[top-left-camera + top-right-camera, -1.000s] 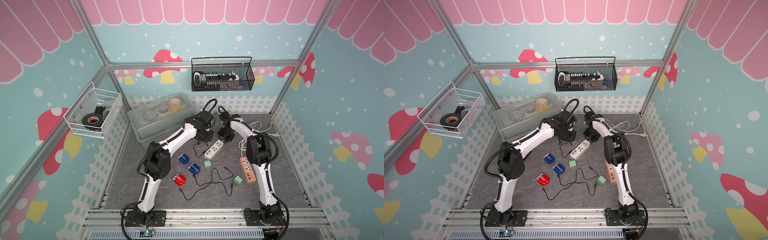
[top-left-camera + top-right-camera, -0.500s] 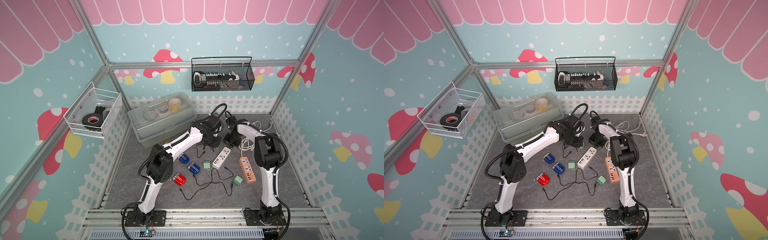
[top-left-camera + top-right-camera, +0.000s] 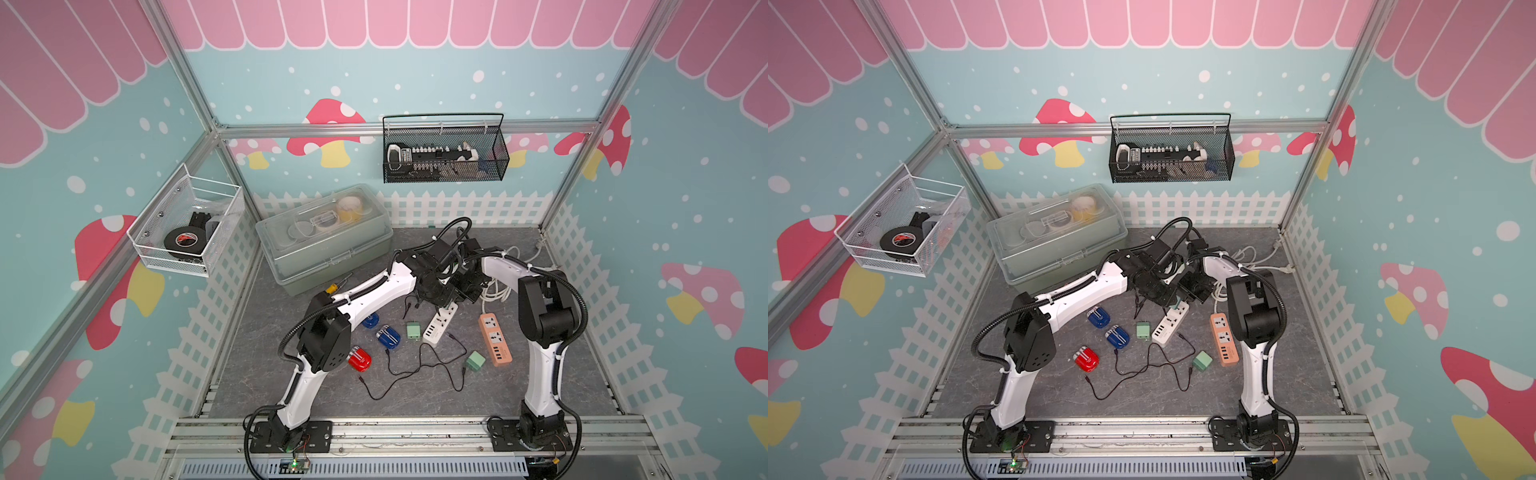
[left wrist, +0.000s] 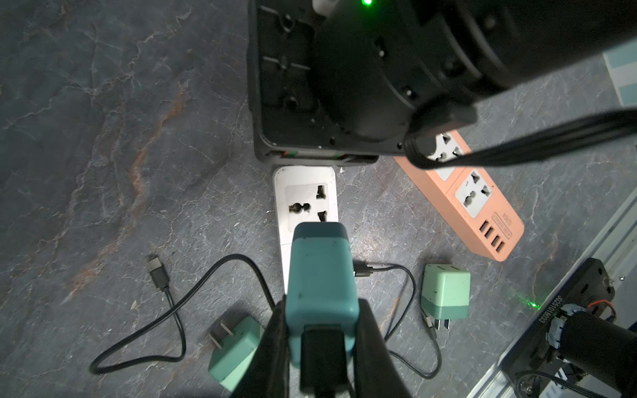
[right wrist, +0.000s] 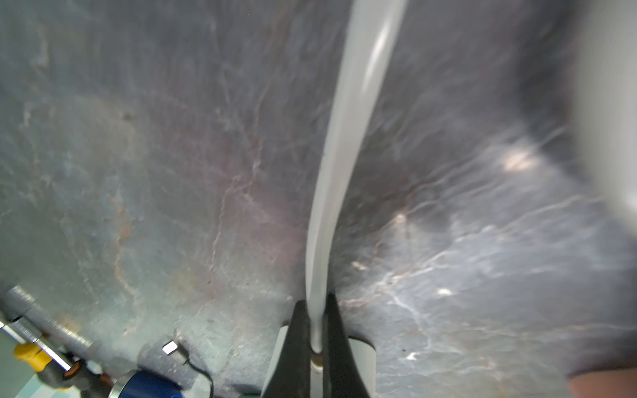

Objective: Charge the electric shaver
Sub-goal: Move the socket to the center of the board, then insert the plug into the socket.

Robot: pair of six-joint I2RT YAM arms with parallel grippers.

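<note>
**Adapter held over the strip; shavers lay untouched on the mat.**

Three shavers [image 3: 388, 337] lay on the mat [image 3: 316, 386], at 8 to 9 o'clock from the strip [image 3: 439, 326] and clear of both arms. I could not tell whether a cable was seated in any of them. The strip's long axis ran from 1 to 7 o'clock. The left gripper [image 4: 322, 303] pinched the adapter [image 4: 320, 268] by its sides, with a black cable in its back and its prongs hidden. A free socket showed just past the adapter's tip, toward the strip's 1 o'clock end. The right gripper [image 5: 315, 310] was clamped on the strip's white cord [image 5: 351, 120] beyond that end, probably to steady it. Judgement: the left arm was placed to do the plugging, with a short move along the axis and then a push in.
</note>
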